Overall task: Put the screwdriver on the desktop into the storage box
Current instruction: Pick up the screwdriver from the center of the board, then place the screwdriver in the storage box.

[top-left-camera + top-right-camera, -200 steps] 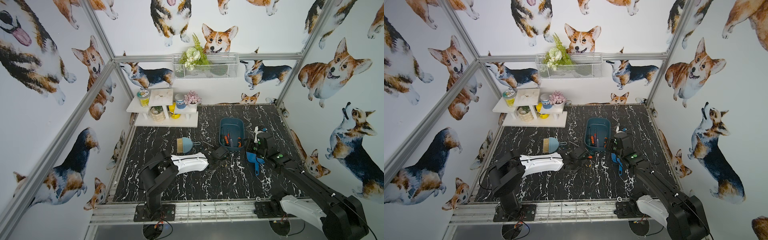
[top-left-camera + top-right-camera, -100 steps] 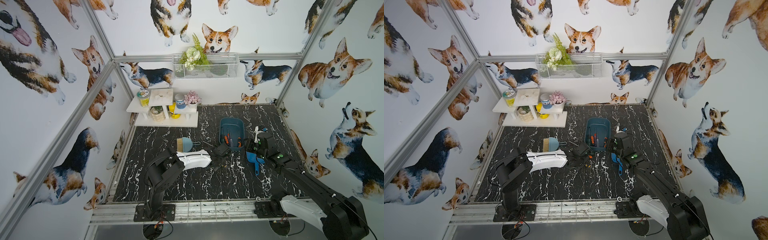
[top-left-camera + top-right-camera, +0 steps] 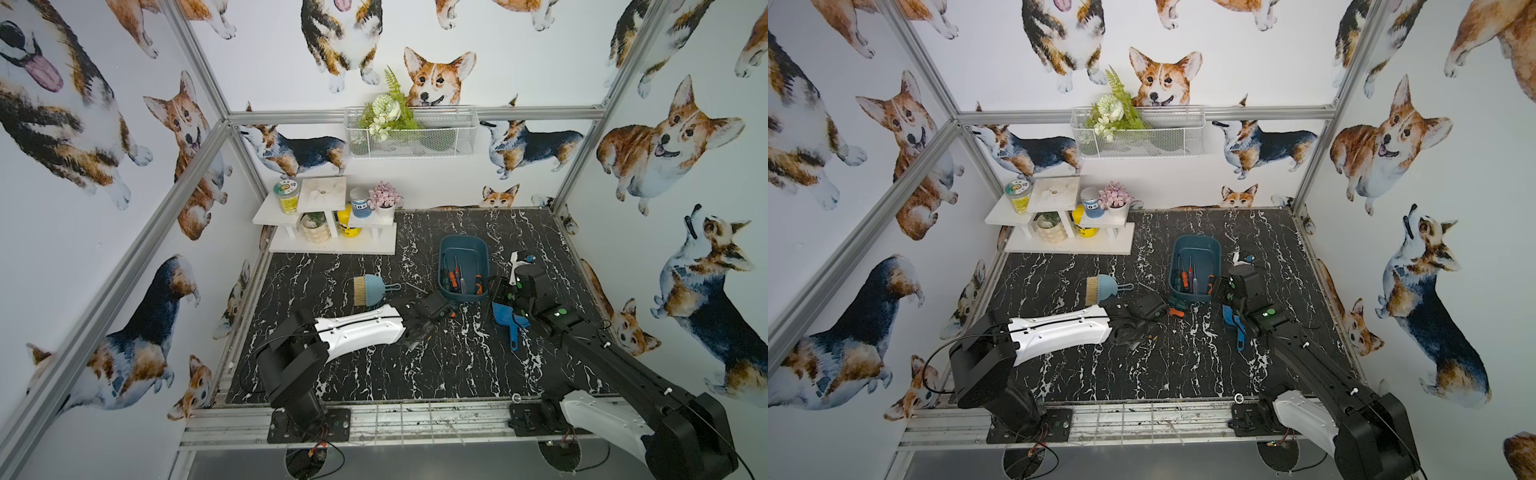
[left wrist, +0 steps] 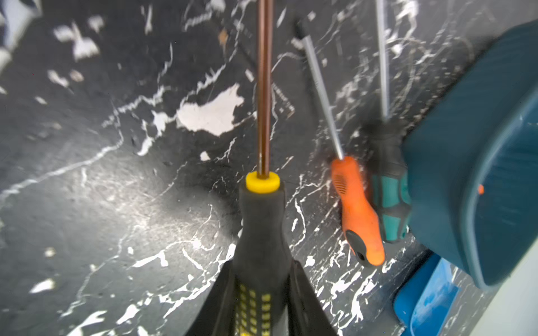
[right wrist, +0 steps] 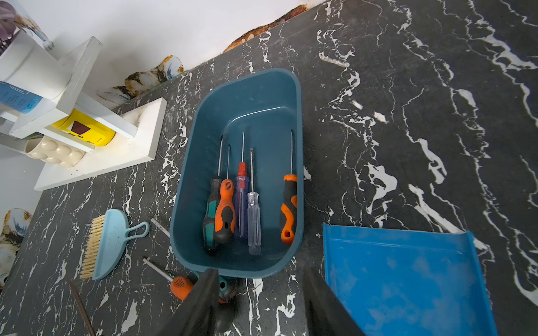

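My left gripper [image 4: 262, 273] is shut on the black-and-yellow handle of a screwdriver [image 4: 262, 227]. Its coppery shaft points away over the black marbled desktop [image 4: 87, 203]; I cannot tell whether it touches the surface. Beside it, an orange-handled screwdriver [image 4: 358, 209] and a teal-and-black one [image 4: 390, 197] lie against the near end of the teal storage box [image 4: 465, 145]. In both top views the left gripper [image 3: 436, 309] [image 3: 1150, 307] sits just left of the box's [image 3: 463, 249] front corner. My right gripper [image 5: 259, 293] stands open and empty before the box [image 5: 247, 96], which holds several screwdrivers [image 5: 233, 209].
A blue dustpan [image 5: 401, 276] lies right of the box, under my right arm. A light blue hand brush [image 3: 370, 291] lies to the left. A white tiered shelf [image 3: 332, 245] with jars stands at the back left, with a wire basket [image 3: 411, 133] on the wall.
My left gripper's jaws have closed on the black-and-yellow screwdriver, and the left arm's elbow has shifted a little. The right arm has stayed where it was.
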